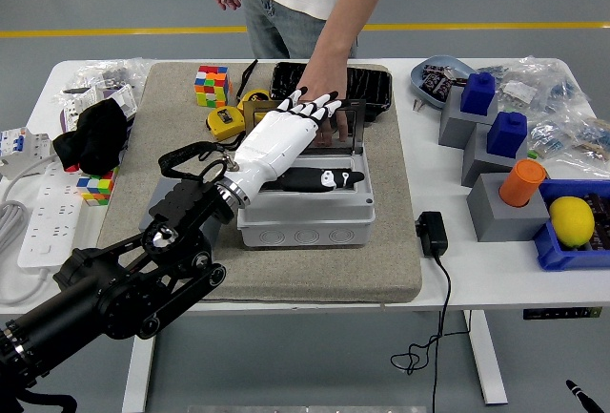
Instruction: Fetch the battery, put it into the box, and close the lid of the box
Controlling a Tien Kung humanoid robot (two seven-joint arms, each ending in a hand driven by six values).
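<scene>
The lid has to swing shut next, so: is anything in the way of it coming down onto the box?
Yes. The left hand reaches over the open box, and a person's hand holds the lid at the back.

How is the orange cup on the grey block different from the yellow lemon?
The orange cup is orange and tube-shaped; the lemon is yellow and rounded. The cup stands tilted on a grey block; the lemon lies in a blue bin. Both are at the table's right end.
</scene>
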